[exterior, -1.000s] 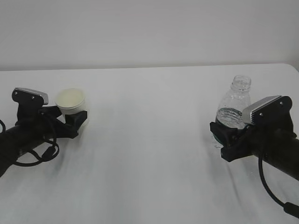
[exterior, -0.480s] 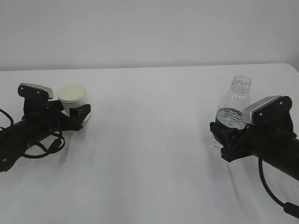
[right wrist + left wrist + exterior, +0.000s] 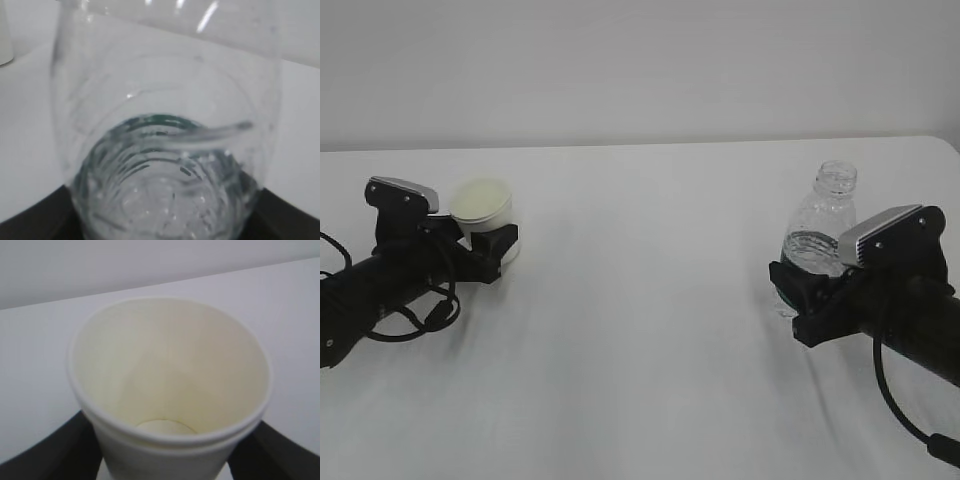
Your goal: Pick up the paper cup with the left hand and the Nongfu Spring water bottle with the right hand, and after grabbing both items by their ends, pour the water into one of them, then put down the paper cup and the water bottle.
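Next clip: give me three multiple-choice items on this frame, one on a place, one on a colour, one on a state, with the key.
1. Where is the paper cup?
A. between the left gripper's fingers
B. beside the bottle
C. at the table's middle

2. The inside of the cup is
A. red
B. pale cream
C. black

3. The water bottle is
A. lying on its side
B. capped
C. upright with an open neck

Key: 1 A, the left gripper has a finger on each side of it; 2 B, the left wrist view looks into it; 3 C, the bare threaded neck points up at the right gripper.
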